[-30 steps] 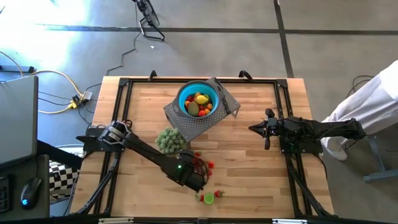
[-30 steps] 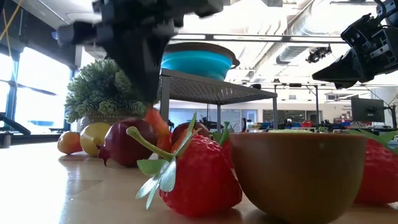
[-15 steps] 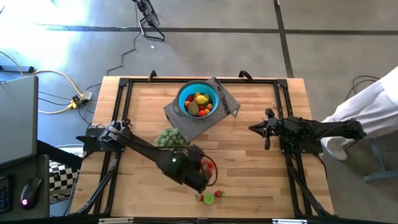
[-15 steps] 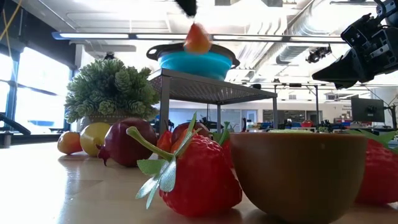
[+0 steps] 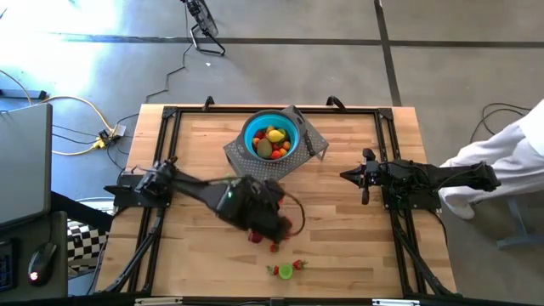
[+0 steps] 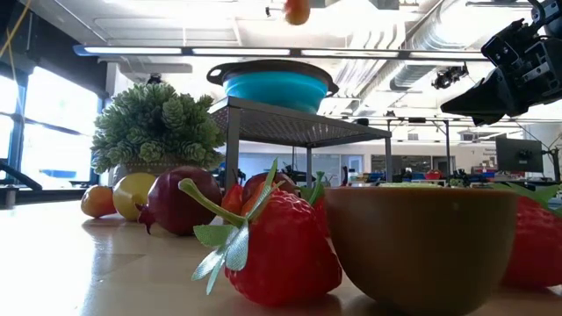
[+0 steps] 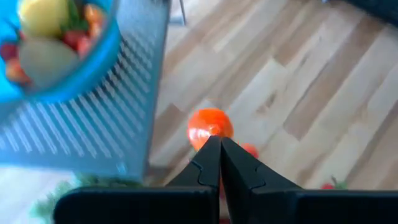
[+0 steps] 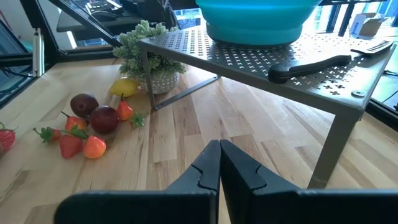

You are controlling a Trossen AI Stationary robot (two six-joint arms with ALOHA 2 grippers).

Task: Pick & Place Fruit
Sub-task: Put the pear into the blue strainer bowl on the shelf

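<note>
The left gripper [image 7: 214, 146] is held above the middle of the table [image 5: 357, 246], near the front of the grey rack [image 5: 255, 174]. Its fingers [image 7: 205, 163] are pressed together, and an orange fruit [image 7: 210, 126] is pinched at their tips. In the low view the same orange fruit [image 6: 297, 10] is seen high up, above the level of the blue bowl [image 6: 277, 88].

The bowl [image 5: 272, 136] stands on the perforated rack at the far middle of the table. Several fruit pieces are already held in it: a yellow one [image 5: 275, 134], a brownish green one [image 5: 264, 148] and some red ones. A black-handled knife [image 8: 311, 64] lies on the rack just right of the bowl.

More fruit is left on the table top. A cluster of strawberries [image 8: 69, 144] and dark red plums [image 8: 104, 118] lies near a small potted plant [image 8: 150, 59], with a lemon [image 8: 124, 86] just beside the pot. Nearer the front edge, a lime green piece [image 5: 286, 271] lies with small red pieces touching it.

The right gripper [image 8: 219, 163] is held at the right side of the table, well apart from the fruit, with its fingers closed on nothing. A white trouser leg of a person is seen beyond the right edge of the table.
</note>
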